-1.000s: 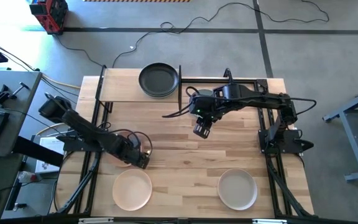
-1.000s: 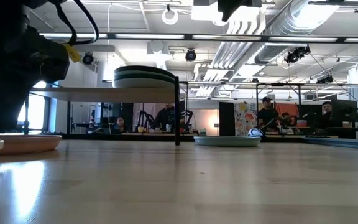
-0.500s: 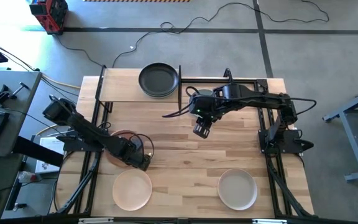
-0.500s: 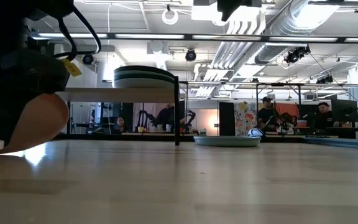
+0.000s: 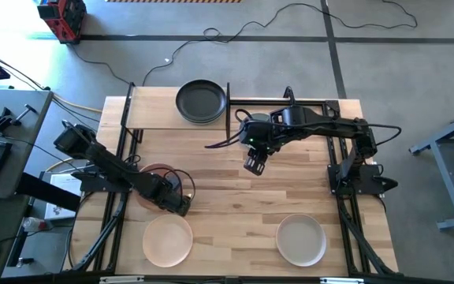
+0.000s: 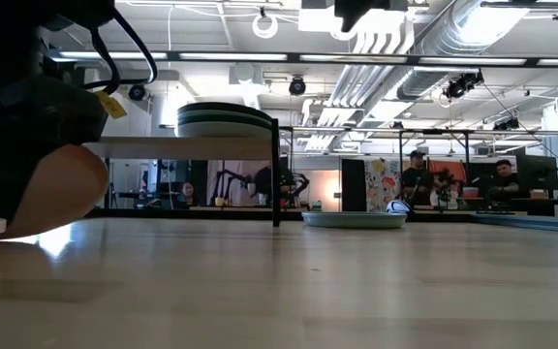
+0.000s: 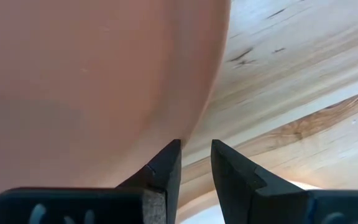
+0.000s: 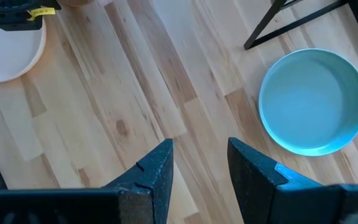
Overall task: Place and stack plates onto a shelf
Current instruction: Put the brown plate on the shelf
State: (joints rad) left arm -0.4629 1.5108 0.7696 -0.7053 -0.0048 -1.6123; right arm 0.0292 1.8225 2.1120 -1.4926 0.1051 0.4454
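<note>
Left claw (image 5: 181, 203) was part open at the rim of a peach-pink plate (image 5: 153, 177) at the table's (image 5: 227, 205) left side, plate tilted up off the wood, per the low view (image 6: 61, 189). Left wrist view showed one finger (image 7: 166, 168) tight against the plate edge (image 7: 98, 74), the other just outside it, so not yet a pinch on the rim.

Right claw (image 5: 252, 166) hovered over mid-table, holding nothing, fingers (image 8: 160, 165) apart with a moderate gap. Below it in the right wrist view sat a pale blue plate (image 8: 312, 102) on the table near a shelf leg; the arm hid that plate from above.

Shelf (image 5: 176, 108) stood at the table's far left corner. A stack of plates was already on its right half, black one on top (image 5: 201, 101); the low view showed several stacked rims (image 6: 226, 118), exact count not clear. Left half of the shelf was bare.

Left to do, as I judged it: the peach-pink plate at the left claw, the pale blue one, a beige plate (image 5: 167, 240) at the near left, and a white plate (image 5: 301, 240) at the near right. Roughly half done.
</note>
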